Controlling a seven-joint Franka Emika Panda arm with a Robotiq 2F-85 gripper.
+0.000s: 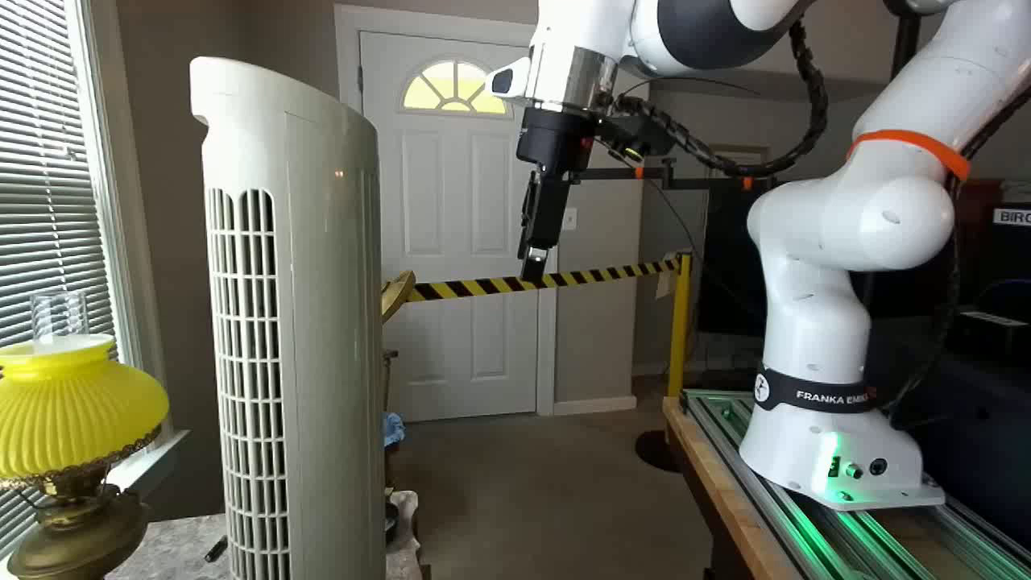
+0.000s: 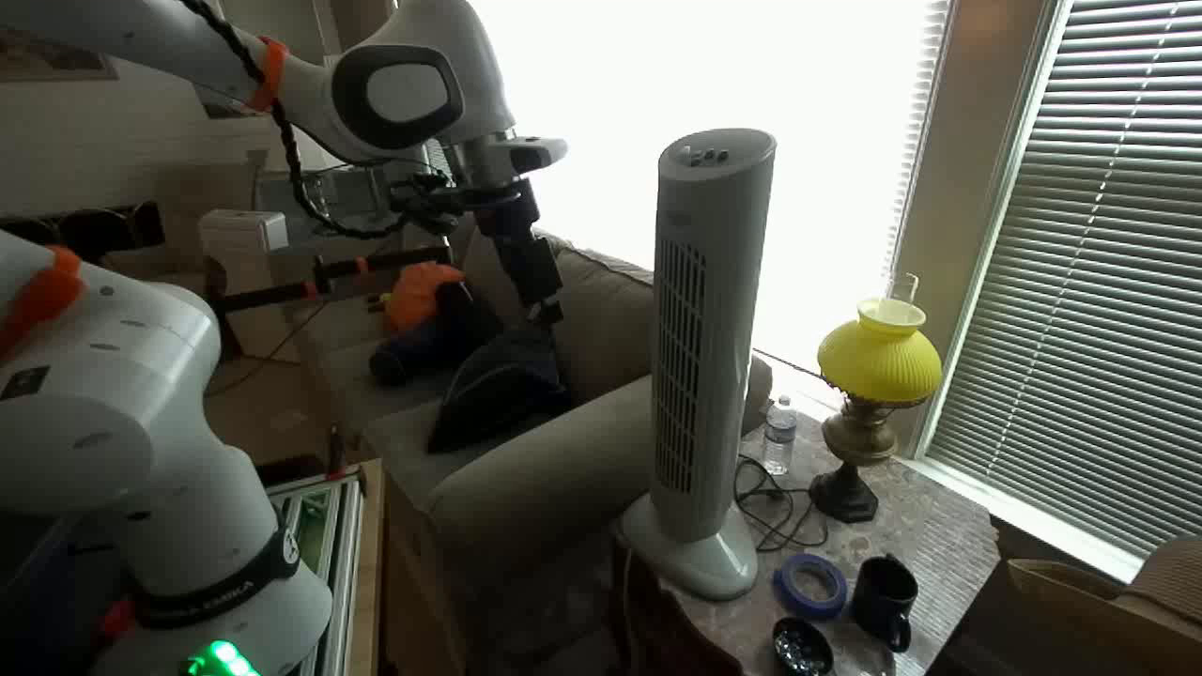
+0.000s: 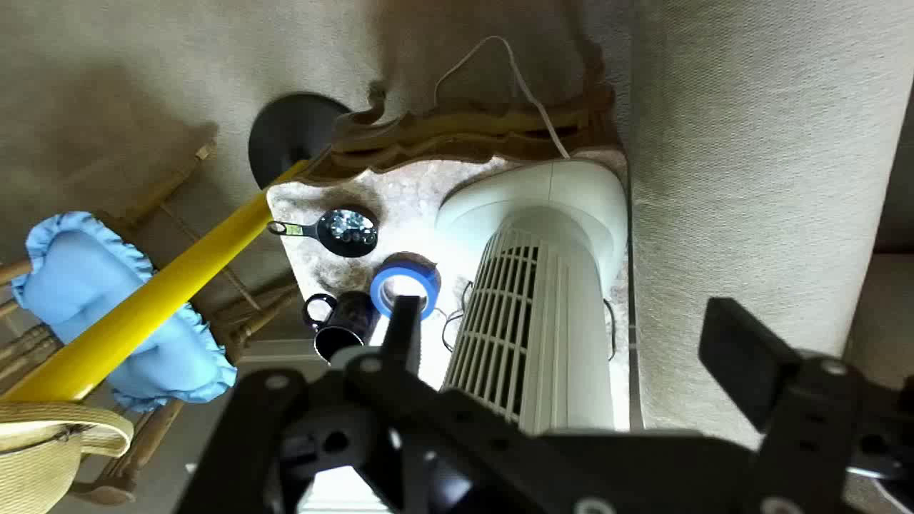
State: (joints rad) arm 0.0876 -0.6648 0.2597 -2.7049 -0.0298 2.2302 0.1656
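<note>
My gripper (image 1: 534, 266) hangs in the air, pointing down, and also shows in the other exterior view (image 2: 547, 313). In the wrist view its two black fingers (image 3: 571, 328) stand wide apart with nothing held. The nearest thing is a tall pale tower fan (image 1: 334, 322), upright on a stone-topped side table (image 2: 930, 512); the fan (image 2: 709, 329) is apart from the gripper. In the wrist view the fan (image 3: 571, 343) appears between the fingers but lower down. Beside it lie a blue tape roll (image 3: 403, 270), a black mug (image 3: 360, 314) and a small black pan (image 3: 325, 235).
A yellow-shaded lamp (image 2: 878, 361) and a water bottle (image 2: 779, 437) stand on the side table by the window. A sofa (image 2: 563, 460) stands beside the table. A yellow post (image 1: 681, 322) holds a striped barrier (image 1: 483, 286). A chair has a blue cushion (image 3: 93, 285).
</note>
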